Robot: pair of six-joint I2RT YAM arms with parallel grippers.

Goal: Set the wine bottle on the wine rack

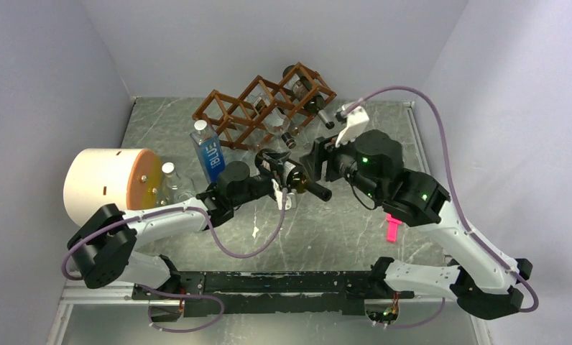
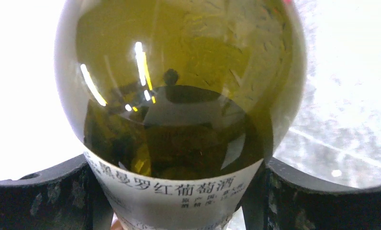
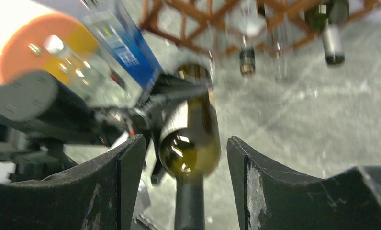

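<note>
My left gripper is shut on a green wine bottle with a white label and holds it level above the table, neck pointing right. The left wrist view shows the bottle's shoulder with my fingers clamped on the label. My right gripper is open; its jaws are still above the bottle, not yet around it. The reddish-brown wine rack stands at the back with bottles in some cells; it also shows in the right wrist view.
A blue-labelled water bottle stands left of the gripped bottle. A clear bottle and a white cylinder with an orange end sit at the left. A pink object lies at the right.
</note>
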